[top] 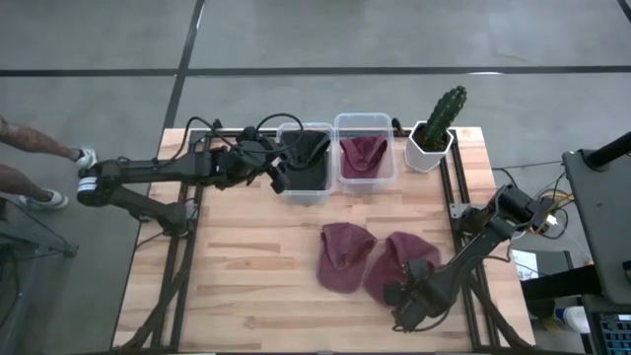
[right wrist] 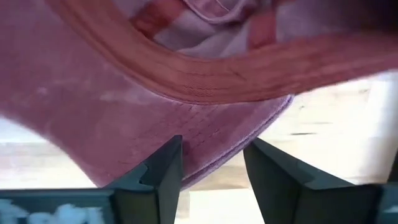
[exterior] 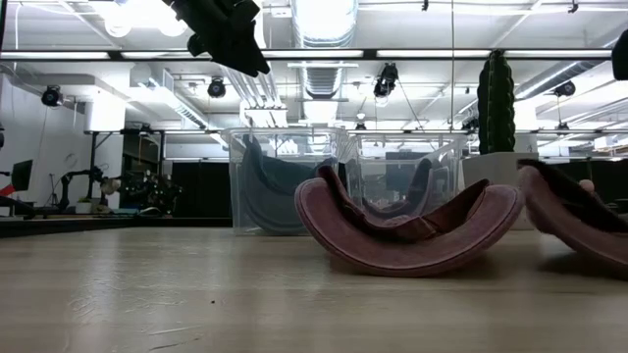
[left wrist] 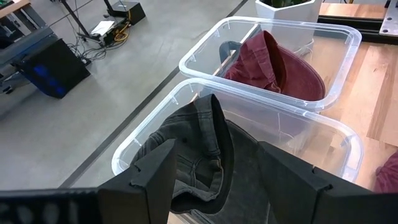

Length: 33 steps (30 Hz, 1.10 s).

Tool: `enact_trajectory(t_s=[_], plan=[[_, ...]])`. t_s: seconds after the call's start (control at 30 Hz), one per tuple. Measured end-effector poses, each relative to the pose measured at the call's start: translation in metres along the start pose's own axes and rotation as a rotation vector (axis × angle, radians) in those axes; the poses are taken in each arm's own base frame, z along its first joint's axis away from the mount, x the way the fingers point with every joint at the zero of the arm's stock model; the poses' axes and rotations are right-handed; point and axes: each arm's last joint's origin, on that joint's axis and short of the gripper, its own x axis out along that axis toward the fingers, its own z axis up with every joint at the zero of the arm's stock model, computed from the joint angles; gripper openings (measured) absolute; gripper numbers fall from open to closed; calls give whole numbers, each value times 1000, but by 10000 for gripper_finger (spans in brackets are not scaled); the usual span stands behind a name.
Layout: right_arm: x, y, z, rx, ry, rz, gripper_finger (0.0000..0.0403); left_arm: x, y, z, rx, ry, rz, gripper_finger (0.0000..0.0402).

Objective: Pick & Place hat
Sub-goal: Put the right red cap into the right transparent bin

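The right gripper [top: 401, 296] hides the near edge of one maroon hat [top: 399, 261] — jaws apart around its brim. A second hat [top: 342, 254] lies beside it. The left gripper [top: 279, 170], jaws apart, hovers over the bin [top: 304, 190] holding a grey cap [left wrist: 205, 155] — a cactus [top: 444, 113] stands beyond.

Two maroon hats [top: 344, 256] [top: 399, 262] lie upturned, side by side.
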Motion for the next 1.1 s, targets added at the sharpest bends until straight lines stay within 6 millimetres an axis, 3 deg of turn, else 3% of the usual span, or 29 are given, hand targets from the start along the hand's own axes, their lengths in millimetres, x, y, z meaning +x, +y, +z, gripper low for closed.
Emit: enact_trajectory(t_s=[0.5,1.1], plan=[[1,0,5,1,-46,-10,43,0,0,0,0,0,0,213],[-6,-5,9,-9,-78,-43,26,0,0,0,0,0,0,213]])
